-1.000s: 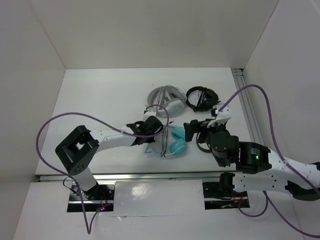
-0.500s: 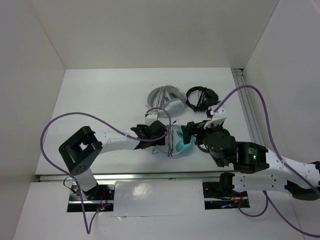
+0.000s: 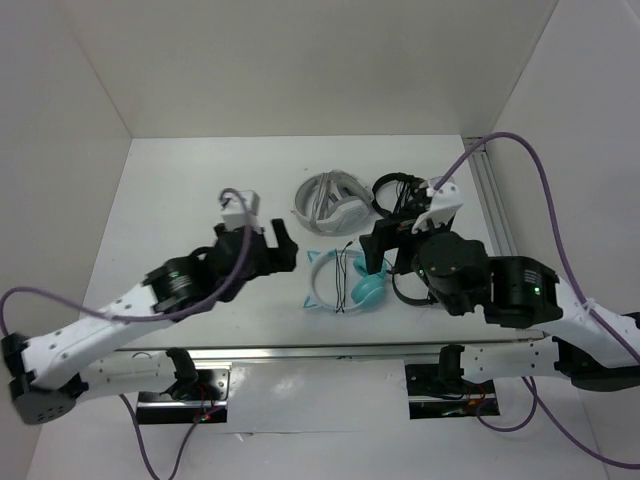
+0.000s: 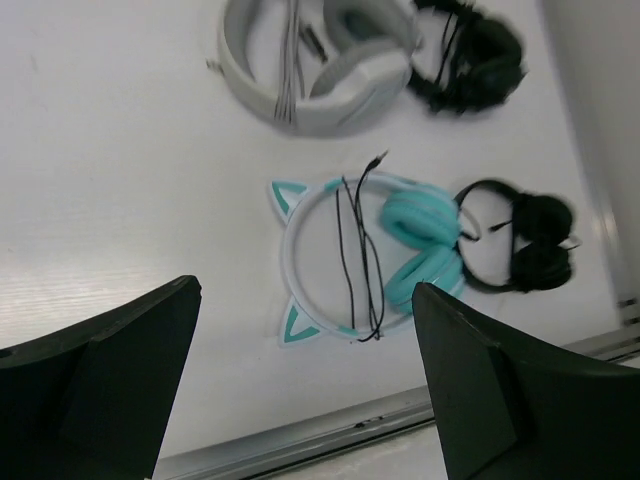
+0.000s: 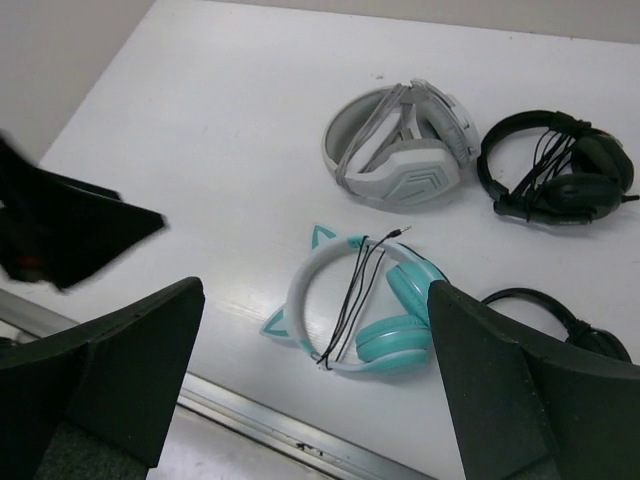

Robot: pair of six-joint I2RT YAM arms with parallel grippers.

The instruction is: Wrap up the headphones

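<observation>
- Two grippers, then? How far spread?
- Both wide. Left gripper (image 3: 277, 250): black fingers (image 4: 100, 390) far apart at either edge of the left wrist view, raised above the white table (image 3: 170, 190). Right gripper (image 3: 388, 240): much the same, fingers (image 5: 110, 370) splayed to the two sides of its own view, also up off the surface.
- And the headphones (image 3: 362, 292)?
- Lying flat on the table, close to the front rail (image 5: 270, 425). Seen from above, between the two grippers and apart from both. Teal ear cups folded in toward each other on the right. White headband curving round to the left, with two cat ears (image 4: 287, 193) pointing outward from it.
- Cable (image 4: 358, 250)?
- Thin and black. Laid in a few strands across the hoop, from the far side of the band to the near side. Plug tip poking out just past the far edge.
- Anything else nearby?
- Just behind, a white-grey pair (image 5: 410, 165), flat on the table. Right beside that, black headphones (image 5: 590, 165) with their own cord bunched over the cups. One more black pair (image 4: 540, 220) just right of the teal cups, mostly hidden under the right arm in the top view.
</observation>
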